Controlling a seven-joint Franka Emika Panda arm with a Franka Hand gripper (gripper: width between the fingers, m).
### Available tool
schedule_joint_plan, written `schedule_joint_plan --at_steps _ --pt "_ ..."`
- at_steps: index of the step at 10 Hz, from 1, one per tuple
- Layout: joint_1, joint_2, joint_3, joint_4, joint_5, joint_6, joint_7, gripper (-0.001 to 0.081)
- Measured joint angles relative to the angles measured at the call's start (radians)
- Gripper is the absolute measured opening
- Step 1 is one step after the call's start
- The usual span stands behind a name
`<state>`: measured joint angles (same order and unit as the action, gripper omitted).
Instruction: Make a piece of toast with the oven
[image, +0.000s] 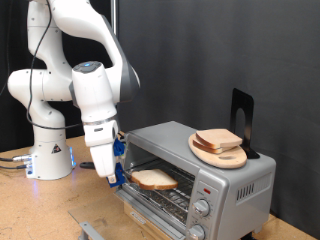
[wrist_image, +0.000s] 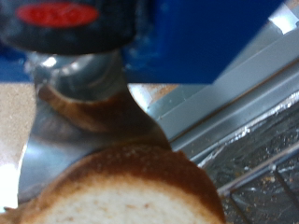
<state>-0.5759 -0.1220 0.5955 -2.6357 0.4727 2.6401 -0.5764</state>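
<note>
The silver oven stands at the exterior view's right with its front door folded down and its wire rack showing. My gripper hangs at the open front, shut on a spatula, which carries a piece of toast flat on its blade just above the rack at the oven mouth. In the wrist view the pale slice with its brown crust fills the lower part close up, the metal spatula blade lies under it, and the rack and foil tray are beyond.
A round wooden board lies on top of the oven with two more bread slices on it. A black stand rises behind it. Two knobs sit on the oven's front. The robot base stands at the left.
</note>
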Motion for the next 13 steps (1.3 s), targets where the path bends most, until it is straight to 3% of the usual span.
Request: schedule_joint_plan --at_steps 3,10,13 --pt "-0.01 0.015 0.003 0.008 -0.063 0.0 0.045 0.0491" --pt "-0.084 0.055 -0.02 0.008 -0.211 0.001 0.068 0.0491" --pt "-0.097 0.074 -0.023 0.017 -0.225 0.01 0.08 0.0491"
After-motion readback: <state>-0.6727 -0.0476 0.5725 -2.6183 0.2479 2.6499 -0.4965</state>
